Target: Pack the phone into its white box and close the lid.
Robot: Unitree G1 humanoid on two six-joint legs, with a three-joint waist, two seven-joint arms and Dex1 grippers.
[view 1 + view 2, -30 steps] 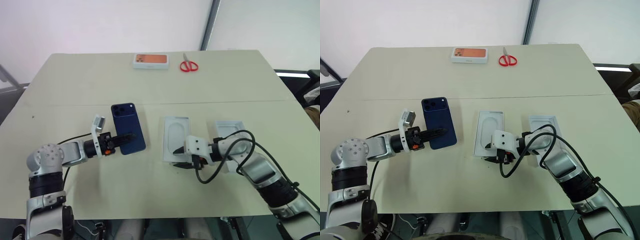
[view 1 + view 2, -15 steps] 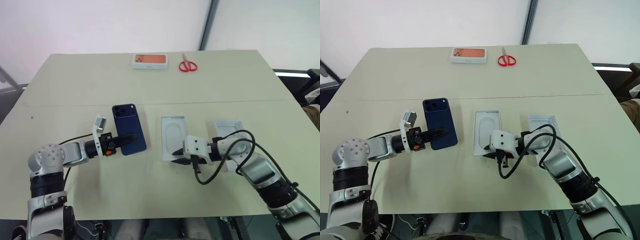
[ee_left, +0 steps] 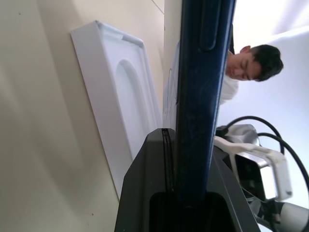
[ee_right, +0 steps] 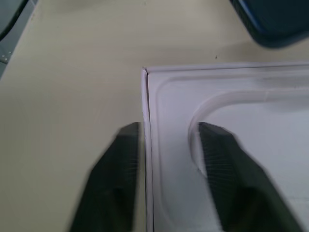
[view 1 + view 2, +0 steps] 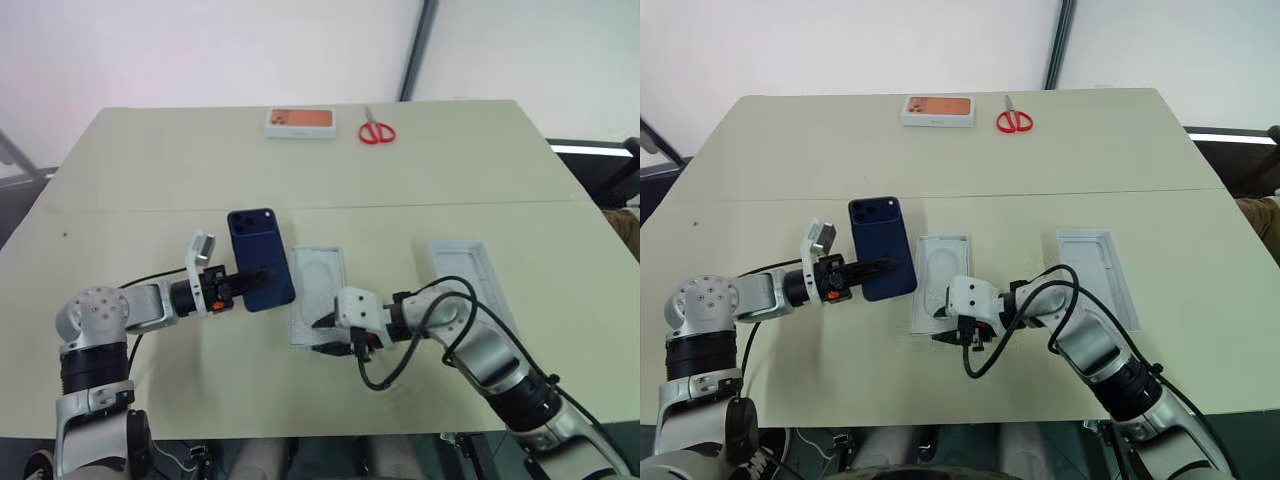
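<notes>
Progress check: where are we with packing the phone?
Done: the phone is lifted, clamped upright in the left tool. In hand: the right tool sits open astride the near wall of the white tray with the oval recess. Left: lay the phone in, then fit the lid, lying hollow side up to the right.

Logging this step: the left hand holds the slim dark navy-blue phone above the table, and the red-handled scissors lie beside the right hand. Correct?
Not quite. The red-handled scissors lie at the table's far edge, beside the white box with an orange phone print, as the left eye view shows. The left hand does hold the slim dark navy-blue phone above the table.
</notes>
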